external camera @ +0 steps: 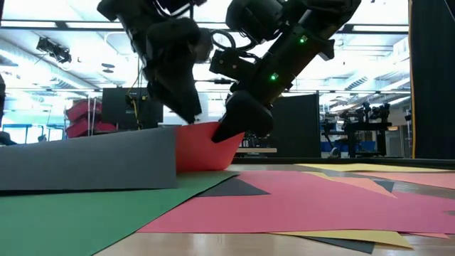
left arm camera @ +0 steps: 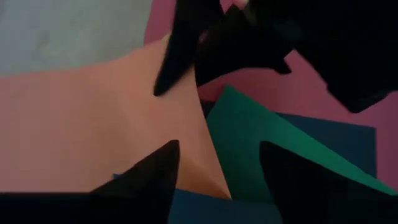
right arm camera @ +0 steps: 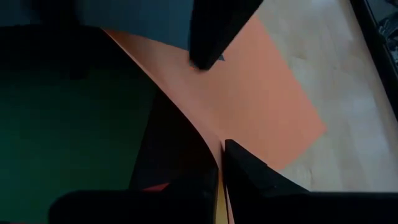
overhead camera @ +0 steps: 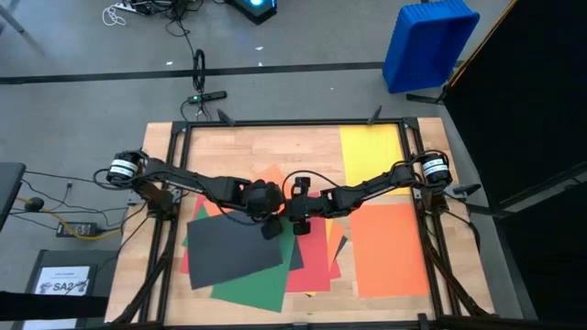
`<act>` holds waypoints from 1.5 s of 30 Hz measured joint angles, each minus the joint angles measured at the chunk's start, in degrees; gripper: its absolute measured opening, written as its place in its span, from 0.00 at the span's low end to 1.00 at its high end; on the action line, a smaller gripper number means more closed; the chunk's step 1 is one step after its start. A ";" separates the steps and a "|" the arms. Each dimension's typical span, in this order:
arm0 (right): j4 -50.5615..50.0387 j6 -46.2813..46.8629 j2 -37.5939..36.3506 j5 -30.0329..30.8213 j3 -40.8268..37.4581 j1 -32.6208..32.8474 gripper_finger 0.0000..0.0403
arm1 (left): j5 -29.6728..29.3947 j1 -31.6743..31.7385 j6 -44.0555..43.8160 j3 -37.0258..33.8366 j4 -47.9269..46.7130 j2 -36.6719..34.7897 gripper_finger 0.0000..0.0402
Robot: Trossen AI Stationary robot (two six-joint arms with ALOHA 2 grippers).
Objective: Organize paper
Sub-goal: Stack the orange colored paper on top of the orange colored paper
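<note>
Both hands meet over your paper pile, mid-desk.
Right hand (external camera: 234, 131) pinches a lifted orange sheet (external camera: 206, 149); left hand (left arm camera: 217, 158) spread wide; dark grey sheet (overhead camera: 234, 246) beside them.

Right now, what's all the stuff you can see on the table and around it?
orange sheet: one, flat, table's right side
yellow sheet: one, far right corner
dark grey sheet: one, top of the messy pile, left of centre
green sheet: one, near edge, under the grey
red sheets: pile's middle, count unclear
lifted orange sheet: one, pinched by right gripper
blue bin: one, floor beyond table
SA2 page: one, white, floor at left
left gripper: open, over pile
right gripper: shut on lifted orange sheet
</note>
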 joint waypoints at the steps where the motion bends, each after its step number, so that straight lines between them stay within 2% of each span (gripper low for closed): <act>1: 0.04 0.00 0.00 0.01 0.00 0.00 0.00 | 0.26 0.00 -0.17 0.00 0.13 0.75 0.58; 7: 0.24 0.04 -0.09 -0.44 0.00 -0.04 0.00 | -0.46 -0.08 -0.94 0.00 -0.07 1.26 0.70; 17: 0.38 0.31 -0.17 -0.70 -0.02 -0.31 0.00 | -2.99 -0.04 -1.58 -0.02 -3.68 5.01 0.68; 23: 0.48 0.31 -0.15 -0.85 -0.02 -0.31 0.00 | -5.51 0.11 -1.87 -0.02 -4.06 5.93 0.52; 34: 0.30 0.33 -0.17 -0.99 0.00 -0.26 0.00 | -6.58 0.15 0.11 -0.02 -3.87 5.93 0.04; 41: -2.68 0.58 -3.88 -0.96 0.11 -0.31 0.01 | -9.17 0.13 2.11 0.00 -3.45 5.93 0.00; 45: -7.18 1.57 -7.40 -1.44 0.14 -0.31 0.05 | -10.10 0.14 3.70 0.02 -2.97 5.93 0.00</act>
